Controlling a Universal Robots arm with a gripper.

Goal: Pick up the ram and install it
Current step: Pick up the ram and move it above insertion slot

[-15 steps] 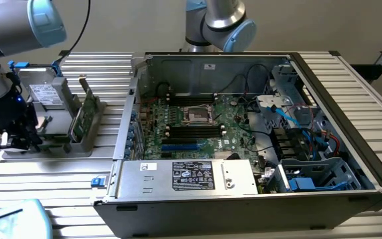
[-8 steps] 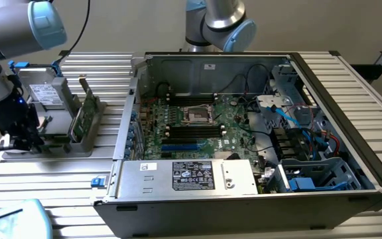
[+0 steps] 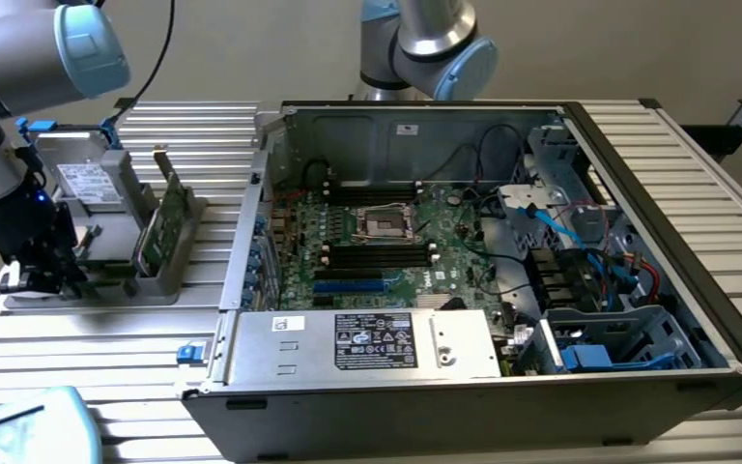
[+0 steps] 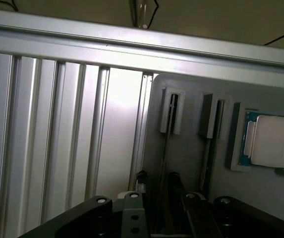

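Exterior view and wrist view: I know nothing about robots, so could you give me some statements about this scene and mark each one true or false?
1. The computer case is open, with its motherboard showing. True.
2. The gripper is inside the case. False: it is down at the gray holder, on the exterior view's left of the case.
3. A square silver processor chip lies in that holder. True.
4. The case stands on a wooden floor. False: it stands on a ribbed metal table.
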